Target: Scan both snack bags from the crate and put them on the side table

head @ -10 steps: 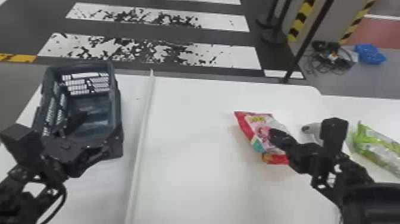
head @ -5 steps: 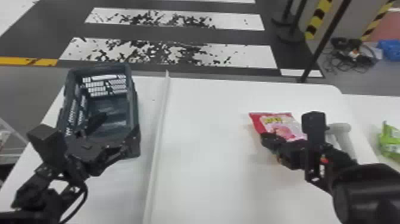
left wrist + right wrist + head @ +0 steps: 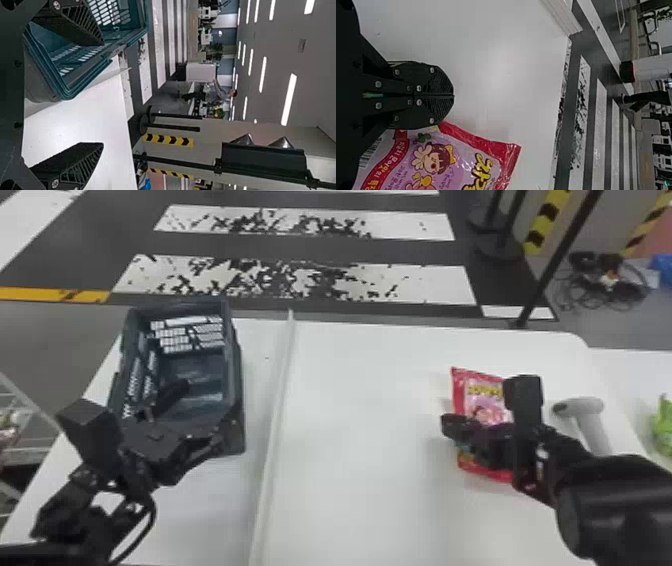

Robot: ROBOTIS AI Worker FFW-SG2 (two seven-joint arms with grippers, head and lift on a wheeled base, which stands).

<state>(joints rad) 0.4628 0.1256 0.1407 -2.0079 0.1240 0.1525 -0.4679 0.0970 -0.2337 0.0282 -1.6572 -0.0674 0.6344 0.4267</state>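
**Pink-and-red snack bag next; right gripper empty**

Step in hand, by judgement: taking up the pink-and-red snack bag for scanning. Lying on the white worktable, close beside the right gripper; contact unclear. At the right gripper: fingers pressed together, pinching nothing. At the left gripper: fingers spread, by the slotted plastic crate.

To do it well: back off slightly, spread the right fingers before lowering, straddle a raised fold rather than the slick flat middle. Pinch gently, to avoid crushing the contents or skating the bag away. Keep the barcode uncovered for the handheld scanner, near the worktable's right edge. Lift well over that scanner towards the side table. Already there: green snack bag, probably scanned.

Against a second ago: right gripper farther left across the bag, fingertips now past its left edge. Bag turned a little, left edge less slanted. Head view aimed more leftward, with less of the green bag in sight.
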